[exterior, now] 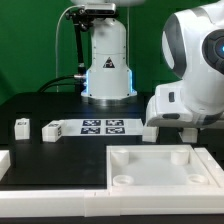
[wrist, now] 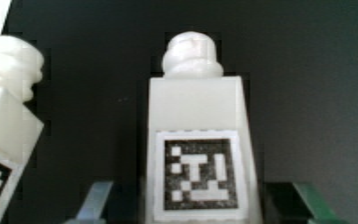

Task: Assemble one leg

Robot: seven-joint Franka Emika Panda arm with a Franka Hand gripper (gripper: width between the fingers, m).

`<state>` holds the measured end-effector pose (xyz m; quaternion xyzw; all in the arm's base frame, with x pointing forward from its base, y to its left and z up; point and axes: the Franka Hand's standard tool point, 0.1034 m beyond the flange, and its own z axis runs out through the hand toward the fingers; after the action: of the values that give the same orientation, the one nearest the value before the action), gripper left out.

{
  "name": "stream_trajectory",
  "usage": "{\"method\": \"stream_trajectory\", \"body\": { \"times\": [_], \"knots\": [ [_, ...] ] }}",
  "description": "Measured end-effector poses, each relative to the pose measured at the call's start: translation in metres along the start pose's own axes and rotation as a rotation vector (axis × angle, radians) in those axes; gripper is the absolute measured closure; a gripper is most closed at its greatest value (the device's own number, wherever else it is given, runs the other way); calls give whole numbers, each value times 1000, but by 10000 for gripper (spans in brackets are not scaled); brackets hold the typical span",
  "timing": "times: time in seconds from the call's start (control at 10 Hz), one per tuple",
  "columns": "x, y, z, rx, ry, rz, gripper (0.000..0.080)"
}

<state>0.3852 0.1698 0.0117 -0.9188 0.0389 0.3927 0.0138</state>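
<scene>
The end effector (wrist: pixel 194 208) is closed, its fingers (wrist: pixel 101 203) gripping the leg (wrist: pixel 197 110) at either side edge. The leg rests on the black tabletop (wrist: pixel 318 80), tag toward the wrist camera. A second leg (wrist: pixel 5 100) sits just beside one flank; the other flank has open room.

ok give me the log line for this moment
gripper: closed | leg: between fingers, gripped | second leg: close beside it | panel: visible corner holes empty
</scene>
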Motion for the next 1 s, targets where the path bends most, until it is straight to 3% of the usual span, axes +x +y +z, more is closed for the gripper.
{"method": "stream_trajectory", "body": {
  "times": [0.4, 0.7, 0.9, 1.0],
  "knots": [
    [0, 7, -5, 4, -2, -30, 509],
    [-21, 19, -33, -3, -32, -40, 509],
    [-37, 24, -68, -7, -52, -39, 508],
    [-36, 22, -77, -3, -29, -46, 508]
  ]
}}
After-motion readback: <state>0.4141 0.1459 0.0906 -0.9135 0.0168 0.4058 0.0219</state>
